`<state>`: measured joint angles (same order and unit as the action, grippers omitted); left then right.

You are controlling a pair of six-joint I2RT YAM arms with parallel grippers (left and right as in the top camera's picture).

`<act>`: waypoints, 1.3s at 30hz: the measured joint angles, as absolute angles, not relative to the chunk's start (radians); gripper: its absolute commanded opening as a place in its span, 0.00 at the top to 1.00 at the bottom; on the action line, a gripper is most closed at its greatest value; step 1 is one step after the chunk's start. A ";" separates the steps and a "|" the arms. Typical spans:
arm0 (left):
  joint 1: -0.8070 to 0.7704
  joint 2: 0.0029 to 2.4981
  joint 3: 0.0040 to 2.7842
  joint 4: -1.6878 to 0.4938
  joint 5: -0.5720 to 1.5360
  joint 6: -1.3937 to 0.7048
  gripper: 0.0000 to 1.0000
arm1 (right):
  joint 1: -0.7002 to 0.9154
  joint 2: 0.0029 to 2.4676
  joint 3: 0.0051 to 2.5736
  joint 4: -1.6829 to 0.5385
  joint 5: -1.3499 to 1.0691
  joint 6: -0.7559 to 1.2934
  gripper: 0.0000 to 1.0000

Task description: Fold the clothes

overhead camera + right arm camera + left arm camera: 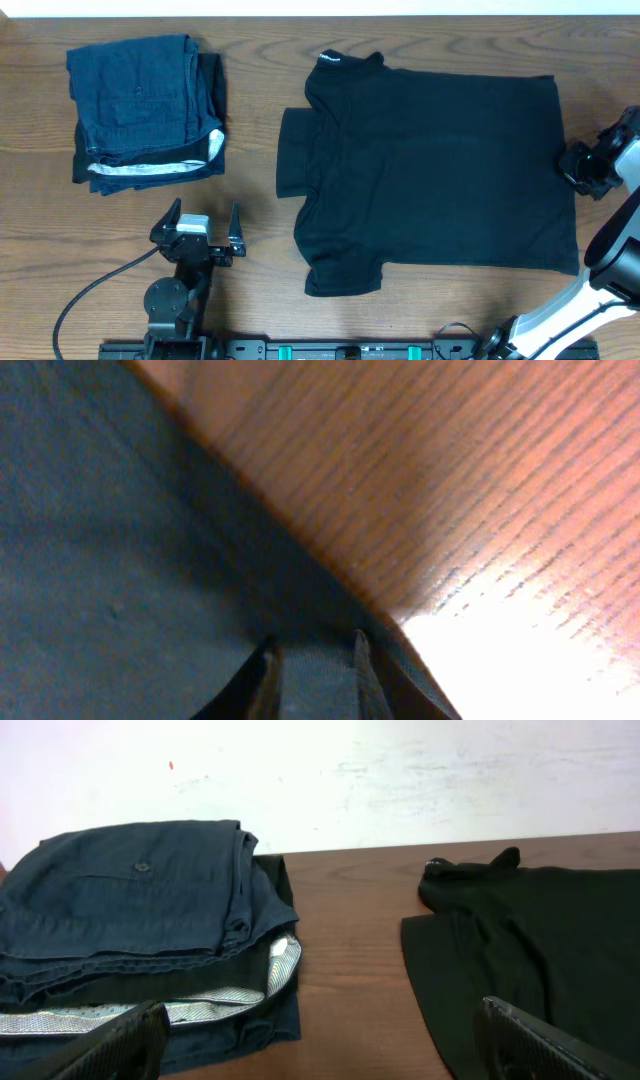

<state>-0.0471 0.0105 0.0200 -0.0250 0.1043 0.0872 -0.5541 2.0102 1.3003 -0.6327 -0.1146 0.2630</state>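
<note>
beneath the right tool (312, 658) lies the t-shirt (430, 170) edge.

Black T-shirt (430, 170); dark blue garments (140, 100), white-striped edge; brown table (260, 60).

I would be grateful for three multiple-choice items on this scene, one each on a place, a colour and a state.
1. Relative to the T-shirt, the folded blue pile lies:
A) on top of it
B) apart from it, further left in the overhead view
C) beneath it

2. The T-shirt is:
A) white
B) red
C) black

3. The left gripper has its fingers:
A) open, holding nothing
B) shut on the T-shirt
C) shut on the pile

Answers:
1 B: bare table shows between them.
2 C: the fabric is plain black.
3 A: the fingers stand wide apart over wood.
</note>
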 measured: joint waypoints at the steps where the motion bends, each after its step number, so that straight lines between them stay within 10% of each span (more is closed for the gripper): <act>1: -0.047 0.010 0.020 -0.025 0.104 0.087 0.02 | -0.554 2.016 1.316 -0.654 -0.129 0.258 0.66; 11: -0.047 0.010 0.020 -0.025 0.104 0.087 0.02 | -0.488 1.978 1.487 -0.889 -0.306 0.214 0.57; 18: -0.047 0.010 0.020 -0.025 0.104 0.087 0.02 | -0.303 1.899 1.494 -0.917 -0.352 0.150 0.83; 26: -0.047 0.010 0.020 -0.025 0.104 0.087 0.02 | 0.002 1.914 1.491 -0.719 -0.332 0.101 0.99; 39: -0.047 0.010 0.020 -0.025 0.104 0.087 0.02 | 0.320 2.094 1.490 -0.230 -0.232 0.103 0.99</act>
